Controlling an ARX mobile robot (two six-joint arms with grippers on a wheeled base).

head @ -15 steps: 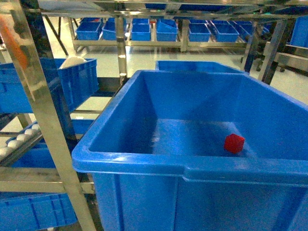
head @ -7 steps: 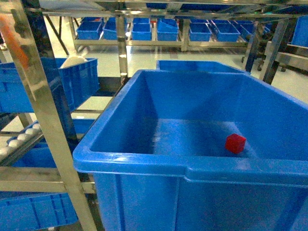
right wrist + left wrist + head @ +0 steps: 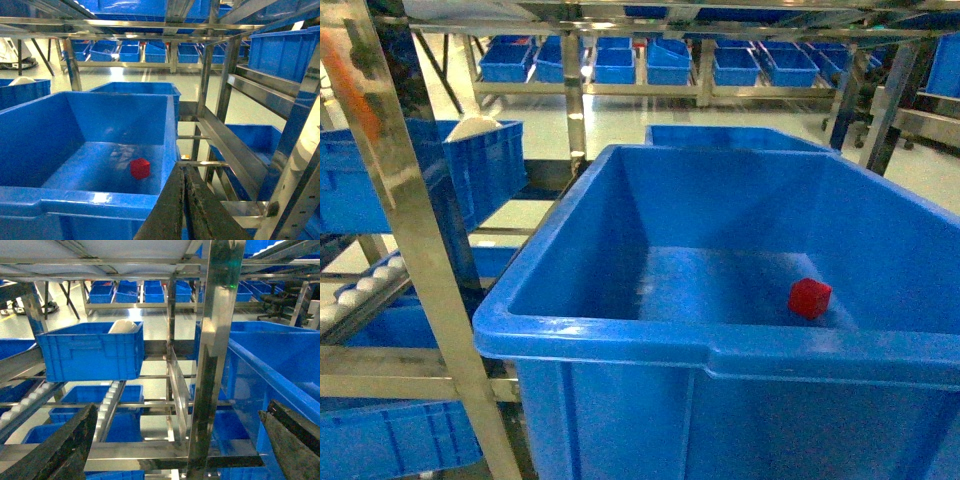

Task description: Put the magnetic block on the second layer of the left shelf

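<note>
in your head view, the magnetic block (image 3: 809, 298) is lying on the floor of the big blue crate (image 3: 620, 340), right of centre. at your left wrist, the left gripper (image 3: 175, 440) is spreading wide beside a steel upright (image 3: 212, 355). at your right wrist, the right gripper (image 3: 184, 210) is pressing its fingers together, empty, outside the crate's rim.

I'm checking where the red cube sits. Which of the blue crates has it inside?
The big deep crate closest to the camera holds the magnetic block, on its floor toward the right. The crate on the left rack holds something white instead.
</note>
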